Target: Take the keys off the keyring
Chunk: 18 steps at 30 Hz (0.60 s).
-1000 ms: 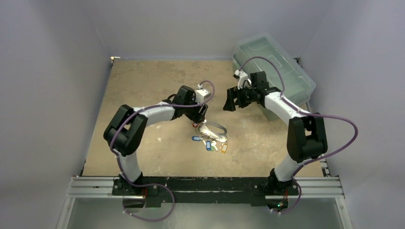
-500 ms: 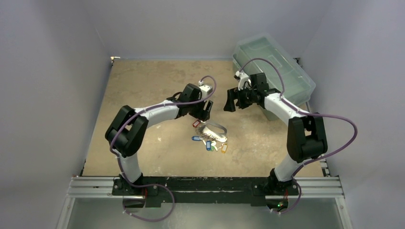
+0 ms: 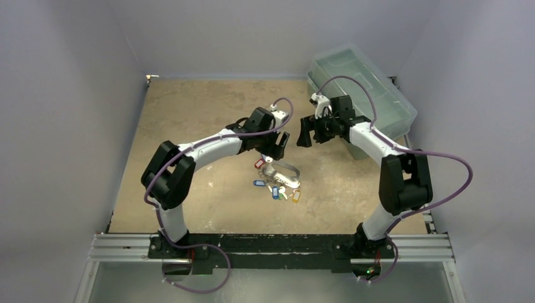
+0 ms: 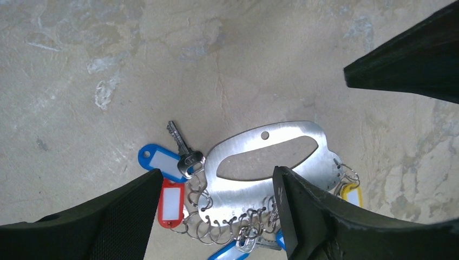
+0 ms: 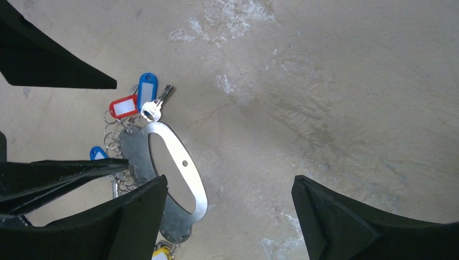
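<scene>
The keyring (image 4: pixel 238 189) lies flat on the tan, mottled counter (image 3: pixel 189 126) near its middle. It is a brushed metal plate with an oval slot and one small round hole, and small wire rings are strung along its straight edge. The keys (image 4: pixel 183 149) fan out from those rings. One silvery key points away from the plate beside a blue tag (image 4: pixel 159 162), a red tag (image 4: pixel 171 203) sits just below that, and a yellow tag (image 4: pixel 351 194) shows at the opposite end. The blue and red tags carry white paper inserts (any writing on them is too small to read).

The left end effector (image 3: pixel 277 146) hangs over the far end of the keyring with its fingers apart and nothing between them. In its wrist view the plate shows in the gap. The right end effector (image 3: pixel 304 134) is also spread and holds nothing. It sits beyond the plate, close to the left one. Its camera shows the keyring (image 5: pixel 195 189) beside its left finger.

A clear lidded plastic bin (image 3: pixel 363 88) stands at the counter's far right.
</scene>
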Motion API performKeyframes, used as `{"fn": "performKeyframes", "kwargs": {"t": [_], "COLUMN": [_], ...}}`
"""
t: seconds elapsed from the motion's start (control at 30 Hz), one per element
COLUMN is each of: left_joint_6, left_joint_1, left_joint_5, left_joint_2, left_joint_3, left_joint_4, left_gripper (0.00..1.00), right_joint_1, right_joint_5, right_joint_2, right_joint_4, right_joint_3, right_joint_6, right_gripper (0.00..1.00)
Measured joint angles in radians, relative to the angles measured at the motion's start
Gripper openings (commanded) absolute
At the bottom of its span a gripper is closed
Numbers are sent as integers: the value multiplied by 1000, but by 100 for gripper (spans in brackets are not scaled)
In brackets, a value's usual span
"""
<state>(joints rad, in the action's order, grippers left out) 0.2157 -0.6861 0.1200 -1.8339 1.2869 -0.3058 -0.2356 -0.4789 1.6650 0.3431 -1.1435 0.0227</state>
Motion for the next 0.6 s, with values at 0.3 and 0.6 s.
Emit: {"fn": "performKeyframes", "kwargs": {"t": [0.3, 0.6], "left_joint_6": [9, 24], "left_joint_1": [5, 181], "left_joint_5": [-2, 164], "left_joint_2": [0, -1], "left_joint_3": [6, -103], "left_joint_4": [-10, 73], "left_gripper": [80, 75], "right_joint_1": [0, -3], "right_joint_5": [23, 16], "right_joint_2": [0, 4], "right_joint_4": [18, 43], "right_joint_3": [-23, -12], "right_joint_6": [24, 53], "right_gripper": [91, 86]}}
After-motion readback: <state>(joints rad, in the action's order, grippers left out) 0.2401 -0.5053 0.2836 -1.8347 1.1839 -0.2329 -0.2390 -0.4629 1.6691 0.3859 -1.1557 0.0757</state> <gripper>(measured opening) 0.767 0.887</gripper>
